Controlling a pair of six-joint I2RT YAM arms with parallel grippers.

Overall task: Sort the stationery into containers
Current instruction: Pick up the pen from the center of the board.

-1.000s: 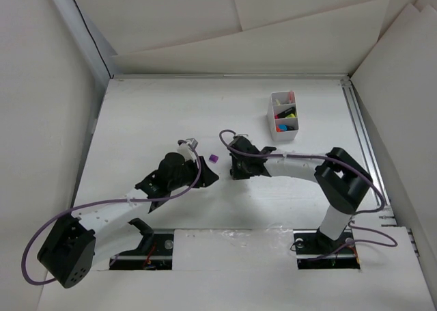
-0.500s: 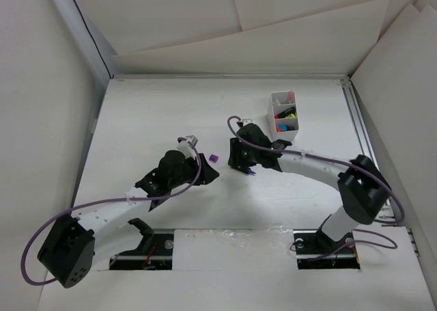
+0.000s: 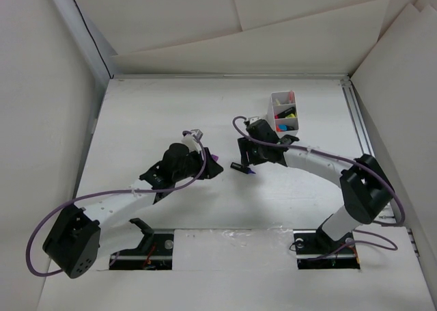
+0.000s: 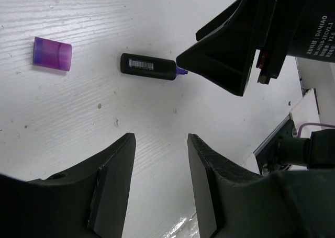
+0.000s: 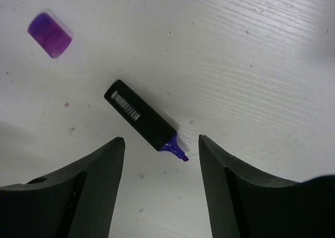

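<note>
An uncapped highlighter with a black barrel and a bare purple tip lies flat on the white table; it also shows as the highlighter in the left wrist view. Its loose purple cap lies apart from it, and is the cap beside my left gripper. My right gripper hangs open just above the highlighter's tip, touching nothing. In its own view my left gripper is open and empty, short of the barrel. The white divided container stands behind the right gripper, holding several coloured pieces.
White foam boards wall the table at the back and on both sides. A metal rail runs along the right edge. The two arm bases sit at the near edge. My right gripper's finger juts into the left wrist view.
My right gripper has opened and drawn back towards the container, leaving the uncapped highlighter on the table. My left arm has reached forward and right, closer to the purple cap.
</note>
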